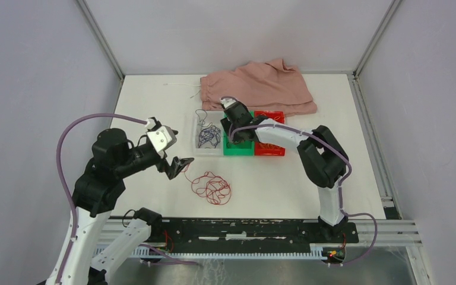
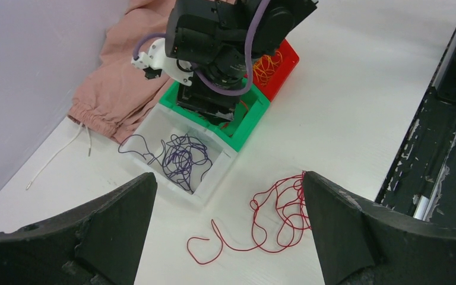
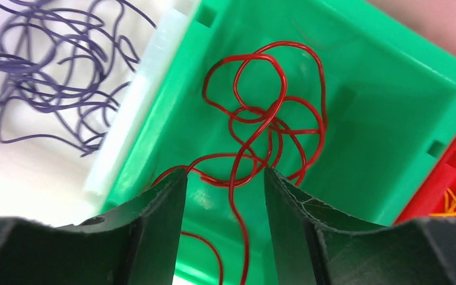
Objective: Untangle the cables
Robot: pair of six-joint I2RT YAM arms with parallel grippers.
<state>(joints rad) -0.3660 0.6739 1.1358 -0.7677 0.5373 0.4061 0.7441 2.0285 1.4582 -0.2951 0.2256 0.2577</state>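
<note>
The left gripper (image 2: 228,178), black fingers spread wide, hangs beside a loose heap of thin red cable (image 1: 212,189) on the white table (image 1: 332,178). A tangled dark purple cable (image 1: 208,135) fills the white plastic bin (image 1: 208,153). The right gripper (image 3: 225,173), jaws parted around a slack strand, hangs over red loops (image 3: 264,116) in the green bin (image 1: 238,149), and thin yellow cable (image 2: 266,65) lies in the red bin (image 1: 270,149).

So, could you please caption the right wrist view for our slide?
Right gripper, jaws parted, above a red cable coiled in the green bin.
</note>
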